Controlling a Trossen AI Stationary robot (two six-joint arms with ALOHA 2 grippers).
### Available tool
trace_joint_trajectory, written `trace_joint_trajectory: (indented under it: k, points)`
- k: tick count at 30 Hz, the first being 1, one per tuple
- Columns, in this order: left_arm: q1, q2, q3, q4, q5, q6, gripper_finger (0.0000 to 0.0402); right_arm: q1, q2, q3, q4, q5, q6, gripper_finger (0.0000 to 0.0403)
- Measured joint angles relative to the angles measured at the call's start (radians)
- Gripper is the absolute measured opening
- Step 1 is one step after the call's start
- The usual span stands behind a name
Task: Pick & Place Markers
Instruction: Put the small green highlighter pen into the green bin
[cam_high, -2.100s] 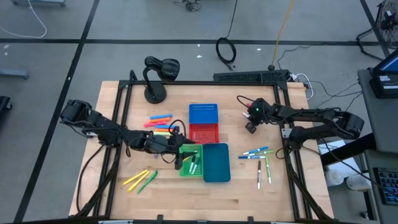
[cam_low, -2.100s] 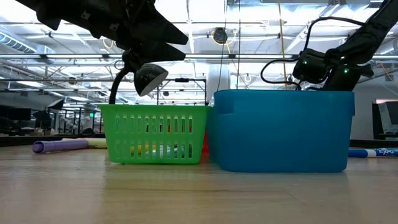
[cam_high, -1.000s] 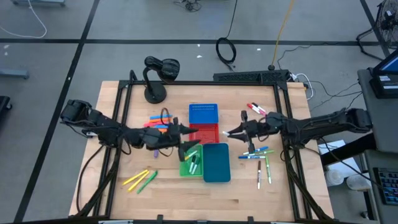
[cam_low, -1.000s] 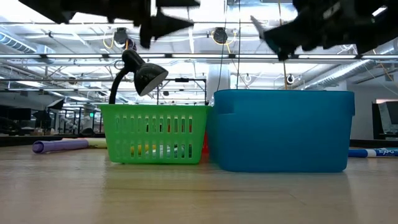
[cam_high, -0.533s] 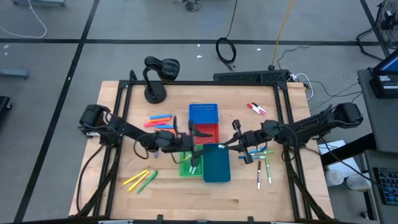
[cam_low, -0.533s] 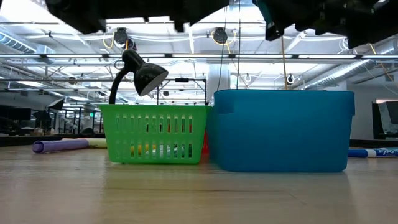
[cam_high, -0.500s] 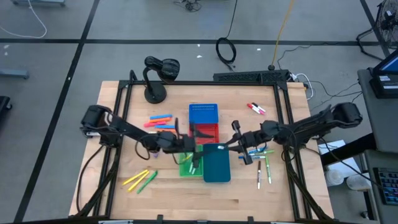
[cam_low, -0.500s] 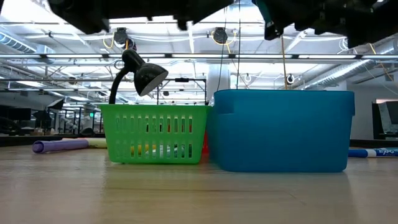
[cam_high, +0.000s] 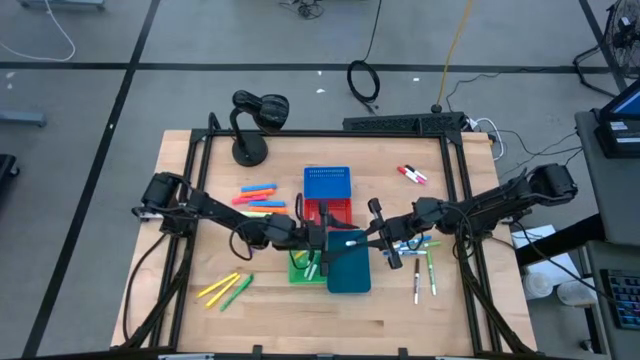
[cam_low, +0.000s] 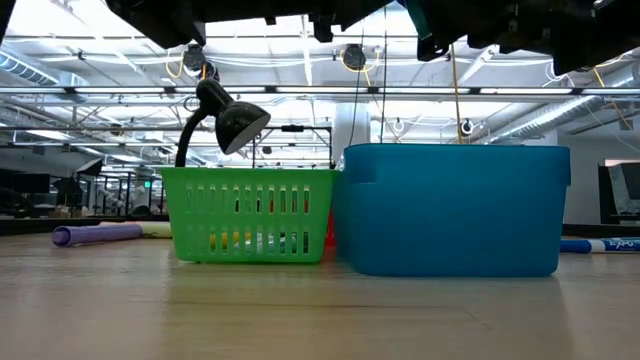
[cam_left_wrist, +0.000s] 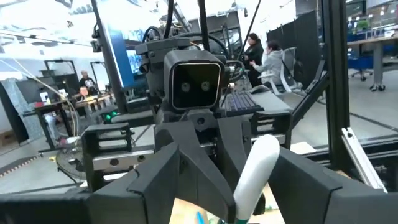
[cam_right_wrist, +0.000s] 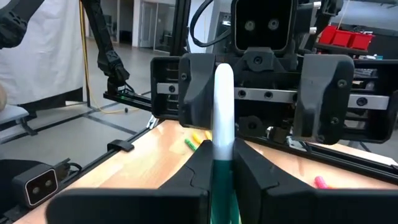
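My right gripper is shut on a white marker with a green end, held above the teal bin. My left gripper faces it from the table's left, open. Its fingers stand on either side of the marker's white free end; I see no touch. Loose markers lie at the left, near left, right and far right. Some markers lie in the green basket. The low view cuts off both grippers at its top. My right gripper pinches the marker's green end between its two fingers. It comes in level from the table's right. The marker lies along the fingers, and its white body sticks out past the fingertips toward my left gripper. It is lifted clear above the teal bin.
A red bin and a blue basket stand just behind the green basket and teal bin. A black desk lamp stands at the far left. A purple marker lies left of the green basket.
Both grippers have come together over the bins at the table's middle. My left gripper has moved toward the right edge and up, and has rolled. My right gripper has carried the marker toward the near edge, bringing the marker's white end between the left fingers.
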Motion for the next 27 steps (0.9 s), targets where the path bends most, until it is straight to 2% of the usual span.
trace_joint_trajectory:
  k: [5,7,10,15,21,23,27]
  points:
    - [-0.006,0.0,0.0,-0.01,0.037,0.029,0.0233,0.0,0.0,0.0,-0.002,0.0,-0.003,0.0026]
    - [-0.019,0.0,0.0,-0.008,0.054,0.072,0.0217,0.0,0.0,0.0,-0.003,0.0,-0.003,0.0026]
    - [-0.035,0.0,0.0,-0.009,0.053,0.116,0.0164,0.0,0.0,0.0,-0.003,-0.003,-0.004,0.0026]
    - [-0.03,-0.001,0.0,-0.008,0.063,0.114,0.0036,0.001,0.0,0.0,-0.005,-0.007,-0.003,0.0026]
    - [-0.024,-0.002,0.0,-0.01,0.041,0.091,0.0041,0.0,-0.001,-0.002,-0.01,0.001,0.0,0.0029]
    - [-0.036,-0.007,0.0,-0.015,0.023,0.109,0.0039,0.0,-0.001,-0.002,-0.017,0.008,0.023,0.0048]
    - [-0.085,-0.082,0.0,-0.115,-0.097,0.136,0.0038,0.001,-0.007,0.0,-0.053,0.118,0.052,0.0105]
